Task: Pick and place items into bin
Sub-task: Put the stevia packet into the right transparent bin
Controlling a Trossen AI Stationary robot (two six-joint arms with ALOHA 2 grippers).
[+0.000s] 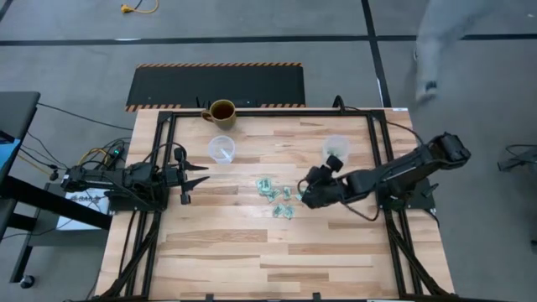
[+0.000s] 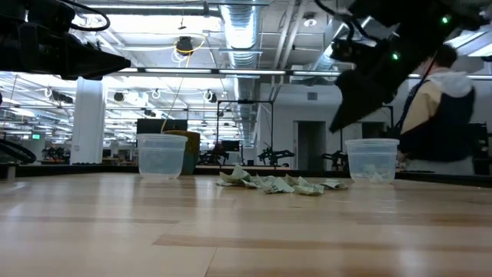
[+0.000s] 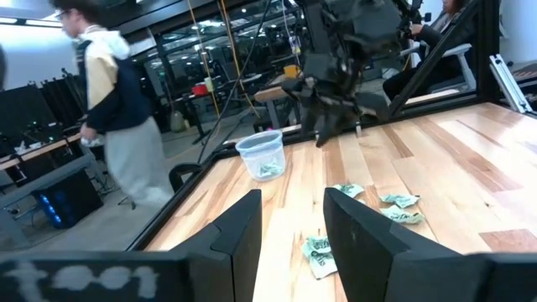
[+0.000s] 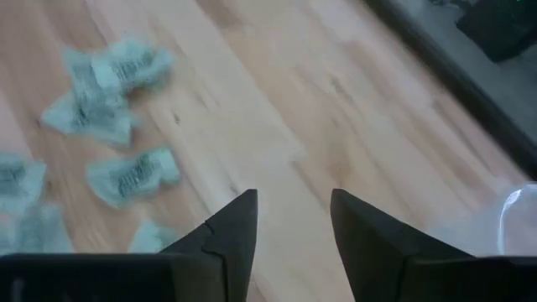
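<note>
Several small light-green and white crinkly wrapped pieces [image 1: 278,198] lie loosely bunched on the wooden table's middle; they also show as pieces [image 2: 278,185] in the low view and pieces [image 4: 126,172] in the right wrist view. My right gripper [image 1: 309,194] hovers open just right of the pile, above the table, and its open fingers frame bare wood at the right gripper [image 4: 294,197]. My left gripper [image 1: 201,174] waits open at the table's left, level, pointing toward the pile, shown as the left gripper [image 3: 292,197].
A clear plastic cup [image 1: 336,147] with a few pieces inside stands right of the pile toward the far edge. A second clear cup [image 1: 221,149] stands left of it, with a brown mug [image 1: 221,111] behind at the far edge. A person [image 3: 109,92] moves beyond the table.
</note>
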